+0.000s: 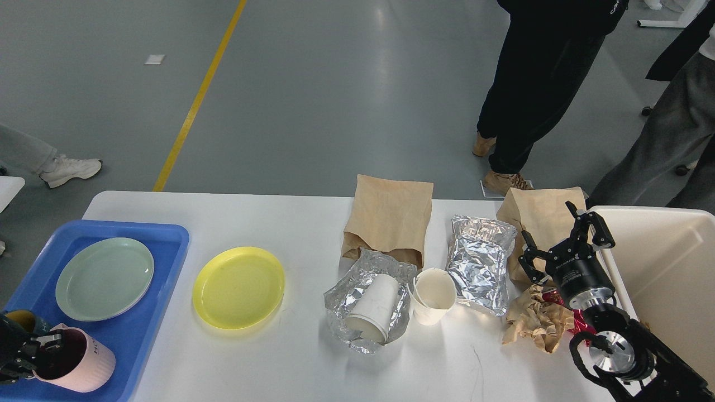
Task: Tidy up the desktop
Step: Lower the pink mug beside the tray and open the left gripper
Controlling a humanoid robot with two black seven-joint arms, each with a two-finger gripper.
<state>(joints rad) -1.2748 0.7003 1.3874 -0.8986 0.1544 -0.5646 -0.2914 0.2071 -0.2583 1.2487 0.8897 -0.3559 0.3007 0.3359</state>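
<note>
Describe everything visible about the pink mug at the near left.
The pink ribbed mug looks ceramic, with a dark interior and small dark lettering on its side. It sits tilted, mouth facing left, in the near corner of the blue plastic tray, below the pale green round plate. The left gripper is at its rim, one finger seemingly inside; a firm grip cannot be confirmed.
</note>
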